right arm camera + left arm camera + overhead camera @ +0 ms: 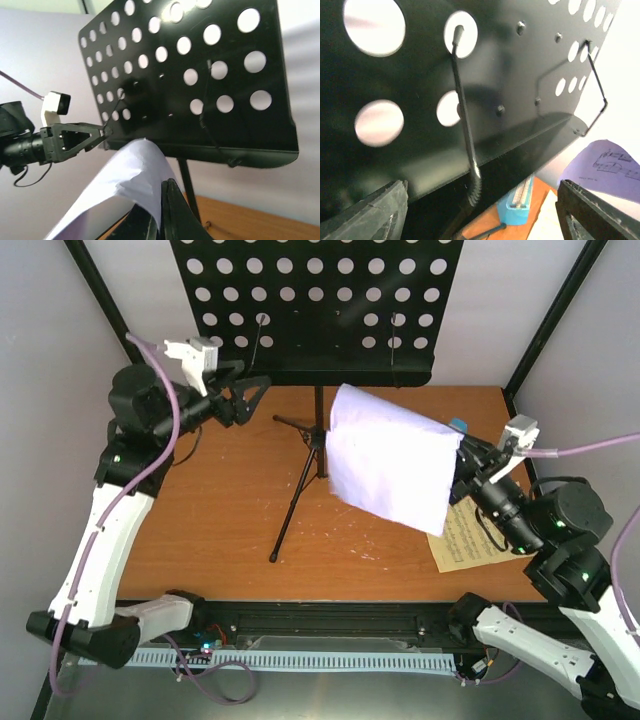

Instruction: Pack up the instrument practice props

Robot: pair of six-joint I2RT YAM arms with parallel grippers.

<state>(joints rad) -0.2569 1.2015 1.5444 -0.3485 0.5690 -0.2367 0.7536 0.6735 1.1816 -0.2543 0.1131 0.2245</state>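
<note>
Holding, right gripper (458, 472): fingers pinched closed on one edge of the white sheet (390, 460), which drapes over the fingertips and hangs free in the air.
White sheet, place: above the table (200, 530), just right of the music stand (310, 300) post and below the lip of its holed desk, touching neither.
White sheet, axis: in the top view the length runs from the post side down and right to the right gripper, so the loose end points at the stand.
Yellow page (470, 540): flat on the table at the right, partly under the right arm, on the near side of the held sheet. It looks like the natural place to lay the sheet, by a short draw back and down.
Left gripper (255, 390): jaws spread wide, holding nothing, up at the lower left corner of the desk. The retainer wire (462, 100) lies ahead between the fingers, ungripped.
Metronome (520, 202): on the table beyond the held sheet, nearer the right arm.
Room: bare tabletop lies near of the tripod legs. The post crowds the sheet's loose end, and the table's right edge is close.
</note>
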